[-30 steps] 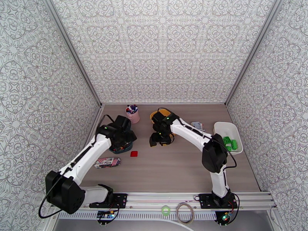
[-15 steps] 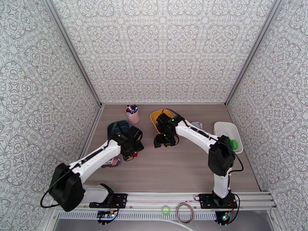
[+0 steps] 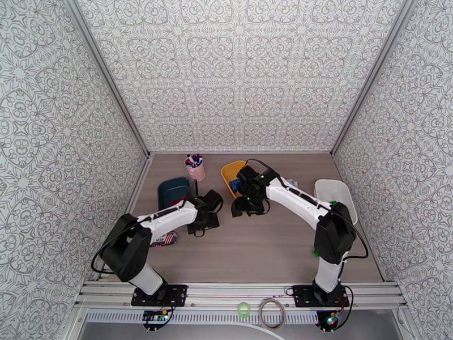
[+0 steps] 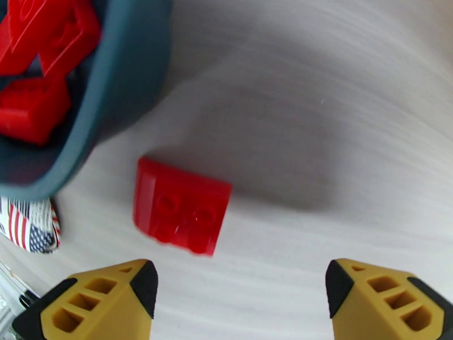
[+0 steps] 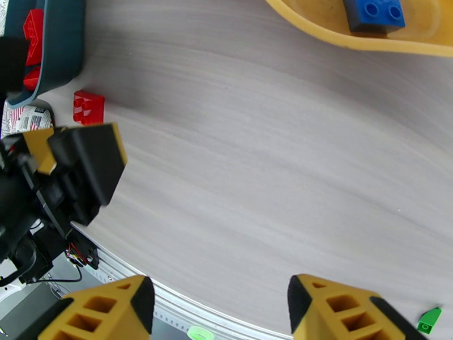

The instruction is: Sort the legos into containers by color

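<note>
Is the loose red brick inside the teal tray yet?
No, the red brick lies on the table just outside the teal tray.

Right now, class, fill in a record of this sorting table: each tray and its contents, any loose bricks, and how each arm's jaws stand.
teal tray: red legos inside
yellow tray: blue lego inside
white tray: contents unclear, partly behind the right arm
loose red lego: on the table, just outside the teal tray
loose green lego: on the table, apart from the trays
left gripper: jaws open, empty, near the loose red lego
right gripper: jaws open, empty
</note>
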